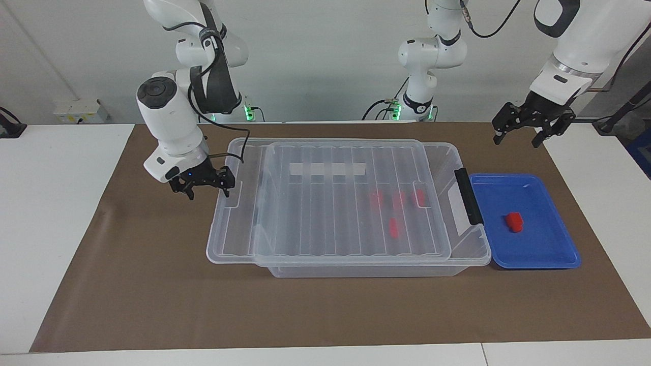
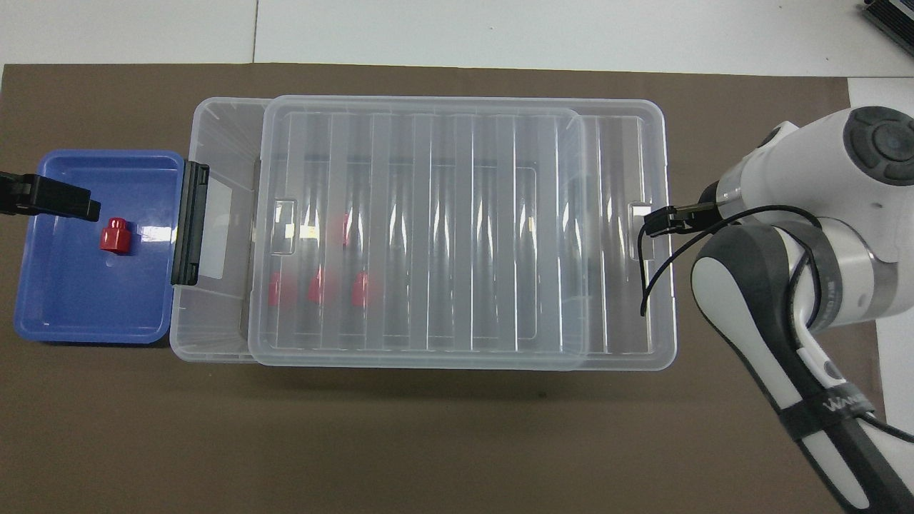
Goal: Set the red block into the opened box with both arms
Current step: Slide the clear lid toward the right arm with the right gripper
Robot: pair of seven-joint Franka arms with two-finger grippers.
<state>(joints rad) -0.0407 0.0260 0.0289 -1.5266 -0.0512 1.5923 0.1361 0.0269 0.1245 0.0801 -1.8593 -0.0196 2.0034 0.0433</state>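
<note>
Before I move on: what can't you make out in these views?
Right gripper: contact with the lid unclear; overhead view, its arm hides most of it.
Left gripper: overhead view's edge cuts off all but a black tip.
Four red blocks in the box: both views, ribbed lid blurs their shapes.

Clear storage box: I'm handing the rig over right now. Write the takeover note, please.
Right claw: open, at the end tab of the ribbed transparent lid; whether it hooks the tab I cannot tell.
Left claw: open, empty, raised over the shallow blue tray's edge, waiting.
Large clear plastic box: the lid sits offset toward the right arm's end, leaving a gap by the black latch. Four small red blocks lie inside.
Done: box partly opened.
Left: one small red plastic block lies in the tray, not yet picked or placed.
</note>
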